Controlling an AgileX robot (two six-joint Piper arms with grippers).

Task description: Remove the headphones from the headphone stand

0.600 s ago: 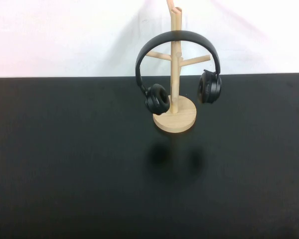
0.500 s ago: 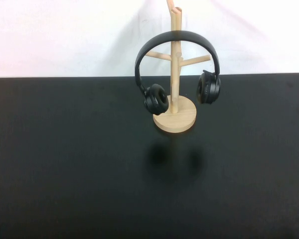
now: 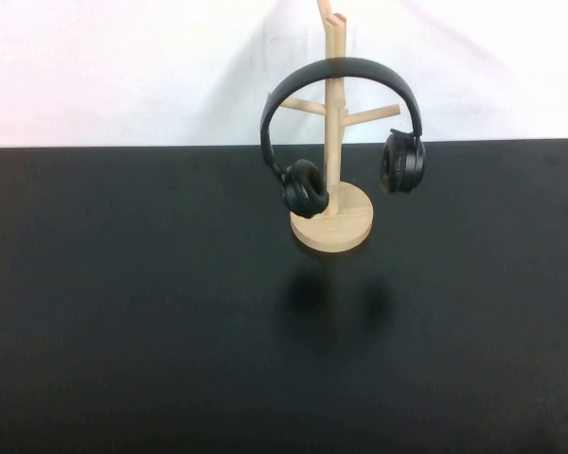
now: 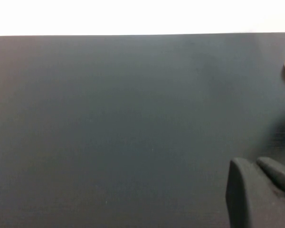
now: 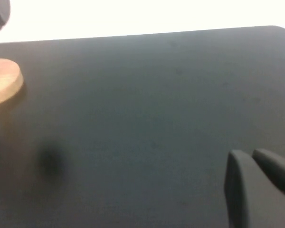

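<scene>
The headphones [image 3: 342, 123] are hung on the stand [image 3: 333, 142] near the table's [image 3: 123, 284] far edge. They should be lifted straight up, so the stand is not tipped. The left gripper [image 4: 261, 190] and right gripper [image 5: 259, 187] are parked near the close edge; both are empty.

Headphone stand [image 3: 333, 213] pale, smooth unvarnished-looking wood, post, pegs and round base alike; headphones [image 3: 343, 71] black, headband matt plastic, ear cups soft padded with slight sheen; table [image 3: 123, 303] black, matt, faintly reflective; left gripper [image 4: 259, 190] and right gripper [image 5: 256, 187], lower right of their wrist views, matt black plastic.
</scene>
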